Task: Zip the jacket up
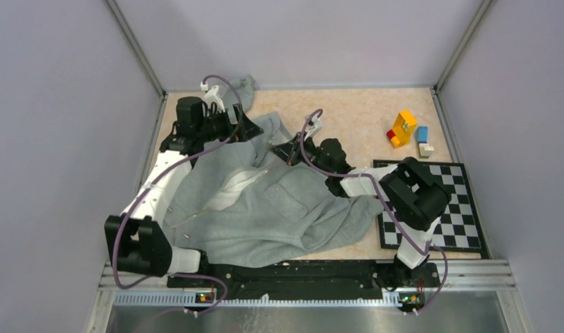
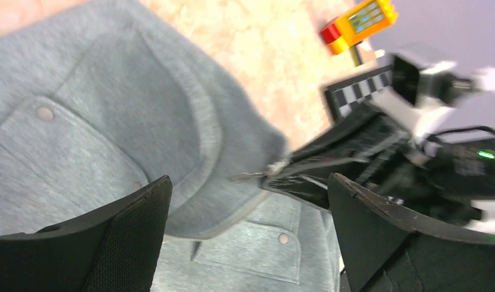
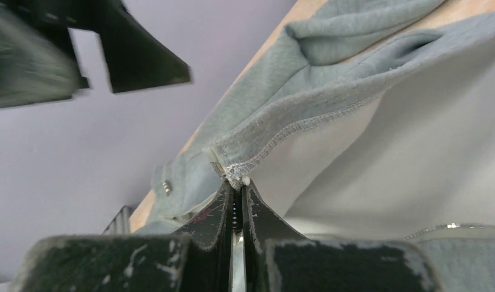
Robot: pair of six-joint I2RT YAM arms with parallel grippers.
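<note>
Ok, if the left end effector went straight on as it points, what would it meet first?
Probably the jacket, its grey fleece right ahead; the right end effector pinching it sits close alongside, and depth is unclear.

jacket [image 1: 279, 208] covers centre, blocks [image 1: 404, 129], chessboard [image 1: 459, 201] right
</note>
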